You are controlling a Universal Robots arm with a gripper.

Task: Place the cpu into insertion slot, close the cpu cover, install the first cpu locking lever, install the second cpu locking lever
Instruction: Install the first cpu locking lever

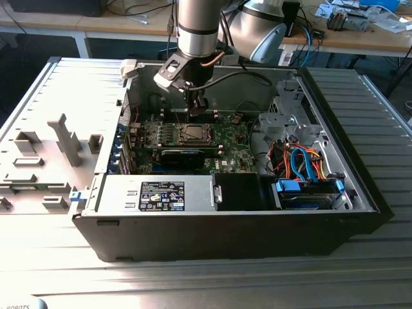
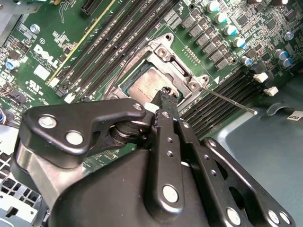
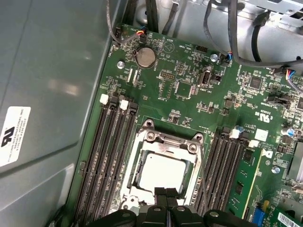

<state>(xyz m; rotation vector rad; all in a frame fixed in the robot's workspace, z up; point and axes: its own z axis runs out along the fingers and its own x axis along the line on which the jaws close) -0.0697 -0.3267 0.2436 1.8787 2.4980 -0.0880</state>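
Observation:
The cpu lies flat in the insertion slot on the green motherboard, its silver top showing. The slot's contact field is hidden beneath it. The cpu cover lies down around the chip, which shows through its window. One thin locking lever sticks out from a socket corner, over the memory slots and unlatched. My gripper is shut with nothing seen between its black fingers. Its tip hovers at the cover's edge beside the cpu. In the exterior view the gripper hangs just above the socket.
Long black memory slots flank the socket on both sides. The case wall rises close by, and cables hang over the board's far part. The power supply and a drive bay with blue cables fill the case front.

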